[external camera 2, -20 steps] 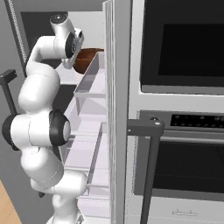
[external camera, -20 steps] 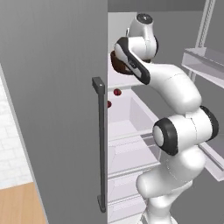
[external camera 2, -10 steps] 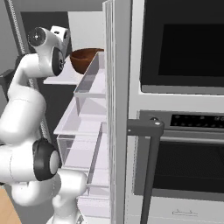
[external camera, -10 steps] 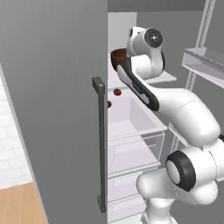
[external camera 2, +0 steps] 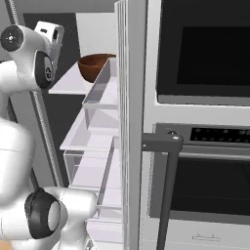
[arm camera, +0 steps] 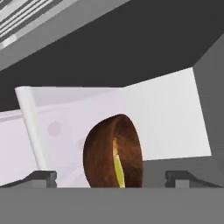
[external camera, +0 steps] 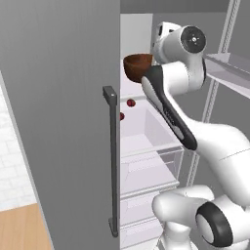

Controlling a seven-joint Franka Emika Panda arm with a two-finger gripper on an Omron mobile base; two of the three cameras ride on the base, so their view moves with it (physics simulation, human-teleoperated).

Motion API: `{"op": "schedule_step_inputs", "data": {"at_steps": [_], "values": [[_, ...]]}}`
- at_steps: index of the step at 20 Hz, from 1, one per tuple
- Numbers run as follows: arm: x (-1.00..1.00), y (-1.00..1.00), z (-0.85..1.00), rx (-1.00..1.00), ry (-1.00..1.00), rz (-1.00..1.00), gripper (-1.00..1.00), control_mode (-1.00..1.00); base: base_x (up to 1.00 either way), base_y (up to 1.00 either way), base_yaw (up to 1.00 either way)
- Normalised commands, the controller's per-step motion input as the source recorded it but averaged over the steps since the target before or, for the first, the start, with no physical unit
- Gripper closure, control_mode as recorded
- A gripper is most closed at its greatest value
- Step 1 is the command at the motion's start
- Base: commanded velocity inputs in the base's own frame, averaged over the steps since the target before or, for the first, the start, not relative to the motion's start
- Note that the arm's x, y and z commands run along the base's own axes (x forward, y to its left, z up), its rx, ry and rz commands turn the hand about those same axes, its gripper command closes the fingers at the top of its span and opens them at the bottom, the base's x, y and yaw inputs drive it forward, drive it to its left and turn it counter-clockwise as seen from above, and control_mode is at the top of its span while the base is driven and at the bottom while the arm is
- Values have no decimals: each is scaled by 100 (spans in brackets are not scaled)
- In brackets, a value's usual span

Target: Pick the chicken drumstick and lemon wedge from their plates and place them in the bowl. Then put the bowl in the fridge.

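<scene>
In the hand view the gripper [arm camera: 111, 177] hangs with its jaws spread wide and nothing between them, the two dark fingertips [arm camera: 41, 177] well apart and touching nothing. Beyond them the brown bowl [arm camera: 113, 153] sits on an upper fridge shelf [external camera 2: 66, 84] near its front edge (a yellow-green lemon wedge [arm camera: 117, 168] shows inside it), the fridge door [external camera: 58, 112] open.

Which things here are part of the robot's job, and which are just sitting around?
For the job:
- bowl on a fridge shelf
- lemon wedge inside the bowl
- fridge, door open
- hand, open

Just there:
- wall oven
- two small red things in the fridge
</scene>
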Motion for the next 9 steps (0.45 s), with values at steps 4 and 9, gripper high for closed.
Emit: {"op": "schedule_step_inputs", "data": {"at_steps": [4,9], "values": [[-100,0,-31,-8,-1,-3,-100,-100,0,0,0],[-80,-14,-48,-10,-1,-5,-100,-100,0,0,0]]}}
